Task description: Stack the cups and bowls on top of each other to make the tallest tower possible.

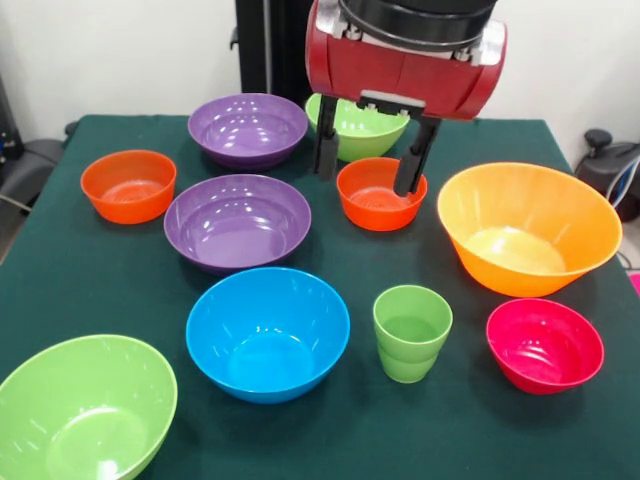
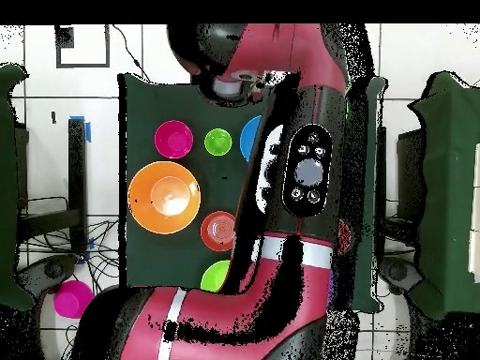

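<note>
— While my gripper (image 1: 370,160) is hanging at about twelve o'clock over the table (image 1: 60,260), where is everything sitting, left to right?

— Starting at seven o'clock, a lime-green bowl (image 1: 85,410) is sitting at the corner of the green cloth. At ten o'clock a small orange-red bowl (image 1: 128,185) is resting alone. Moving inward, two purple bowls are lying one behind the other: the far purple bowl (image 1: 247,129) at eleven o'clock, the near purple bowl (image 1: 237,221) closer to the centre. Below them, at six o'clock, the blue bowl (image 1: 267,333) is standing upright.

— And under you?

— My two black fingers are standing apart, holding nothing. One fingertip (image 1: 326,160) is hanging just left of the second small orange-red bowl (image 1: 380,194), and the other is dipping over that bowl's right side. Whether it is touching the rim, I cannot tell. A second lime-green bowl (image 1: 358,128) is sitting behind my fingers.

— Further right?

— The light-green cup (image 1: 412,332) is standing upright at five o'clock, apart from its neighbours. The large orange bowl (image 1: 528,228) is sitting at three o'clock, and the small pink-red bowl (image 1: 545,344) is lying at four o'clock, just in front of it.

— Anything stacked?

— Nothing is stacked; every piece is sitting singly on the cloth. From overhead my arm (image 2: 300,178) is covering much of the table.
</note>
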Robot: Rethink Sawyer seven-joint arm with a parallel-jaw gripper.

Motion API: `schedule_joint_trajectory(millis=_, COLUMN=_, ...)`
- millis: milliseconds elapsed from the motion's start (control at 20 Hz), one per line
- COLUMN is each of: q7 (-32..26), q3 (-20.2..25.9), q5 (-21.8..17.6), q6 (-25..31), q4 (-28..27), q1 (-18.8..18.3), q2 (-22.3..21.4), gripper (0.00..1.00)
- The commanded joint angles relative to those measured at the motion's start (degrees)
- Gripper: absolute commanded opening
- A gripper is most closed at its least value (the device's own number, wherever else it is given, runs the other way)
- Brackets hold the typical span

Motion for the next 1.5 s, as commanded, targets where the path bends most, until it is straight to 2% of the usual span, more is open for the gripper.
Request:
schedule_joint_trajectory(millis=50, q7=6.18, q3=3.15, q5=0.58, q6=-8.08, q4=17.2, q1=1.05, q2=-2.43, gripper=1.0)
schedule_joint_trajectory(millis=400, q7=7.07, q3=3.02, q5=1.47, q6=-12.47, q4=21.7, q1=1.08, q2=-3.9, gripper=1.0)
schedule_joint_trajectory(millis=700, q7=6.99, q3=3.42, q5=1.46, q6=-12.36, q4=16.08, q1=1.23, q2=-0.28, gripper=1.0)
schedule_joint_trajectory(millis=1200, q7=8.69, q3=4.05, q5=2.15, q6=-16.43, q4=16.5, q1=1.77, q2=1.73, gripper=1.0)
schedule_joint_trajectory(millis=1300, q7=8.57, q3=4.1, q5=2.23, q6=-15.33, q4=14.39, q1=1.71, q2=2.54, gripper=1.0)
schedule_joint_trajectory(millis=1500, q7=8.73, q3=4.17, q5=2.42, q6=-15.57, q4=13.67, q1=1.99, q2=3.34, gripper=1.0)
